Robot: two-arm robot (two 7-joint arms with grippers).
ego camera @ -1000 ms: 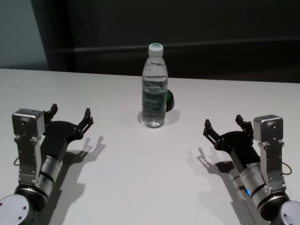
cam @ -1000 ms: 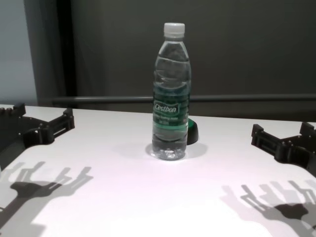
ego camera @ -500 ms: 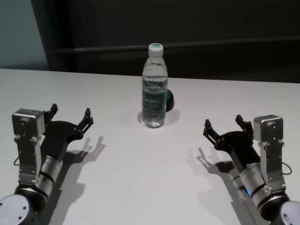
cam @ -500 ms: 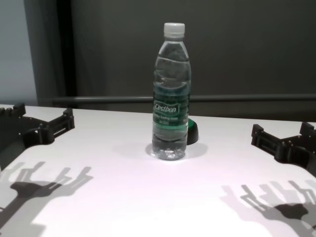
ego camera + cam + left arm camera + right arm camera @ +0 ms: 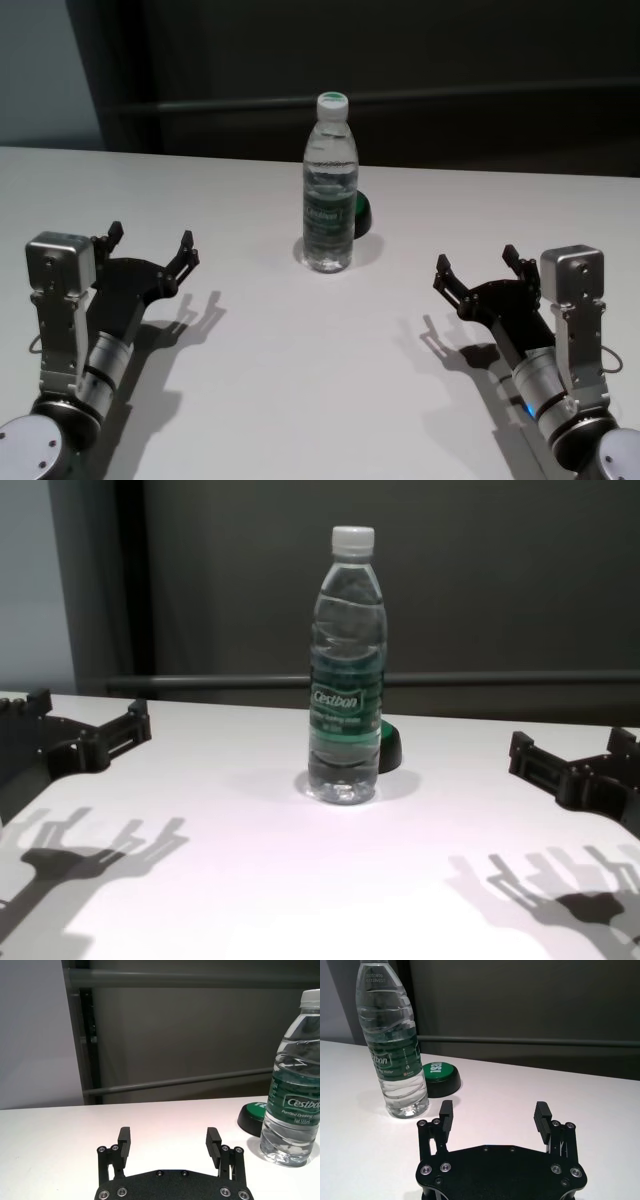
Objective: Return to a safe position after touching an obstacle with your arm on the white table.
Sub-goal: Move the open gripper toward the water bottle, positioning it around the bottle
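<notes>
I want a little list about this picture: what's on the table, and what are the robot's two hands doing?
obstacle: clear Cestbon water bottle, upright, white cap on
behind bottle: small green-topped dome, set on the table
surface: white table
left gripper: open, holding nothing, hovering above the table, apart from the bottle
right gripper: open, holding nothing, hovering above the table, apart from the bottle
touching bottle: neither gripper

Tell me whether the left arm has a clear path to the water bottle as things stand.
Probably yes. The left tool hangs open, apart from the water bottle, with only bare white table between them. The green button sits behind the bottle, out of the way. The right tool is off to the other side.
</notes>
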